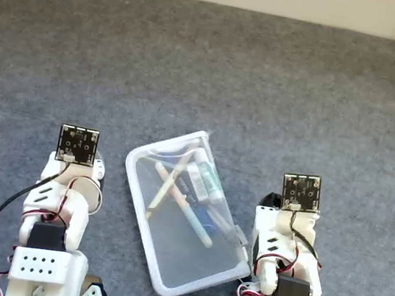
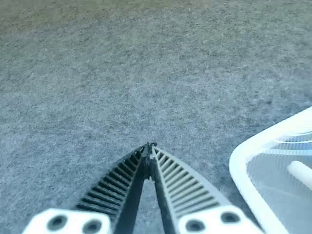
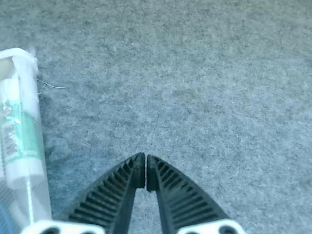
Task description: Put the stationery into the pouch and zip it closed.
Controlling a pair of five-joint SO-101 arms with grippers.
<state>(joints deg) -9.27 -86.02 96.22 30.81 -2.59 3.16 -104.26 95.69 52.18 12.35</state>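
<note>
High view has the pouch [image 1: 179,263] lying skewed between the two arms near the table's [image 1: 196,58] front edge, with the stationery [image 1: 185,183] inside. Left gripper [image 2: 148,146] and right gripper [image 3: 146,157] are both pinched shut, holding nothing. Zipping comes next, I'd say: one pins the pouch, the other draws the pull steadily. One pouch, roughly four items.
</note>
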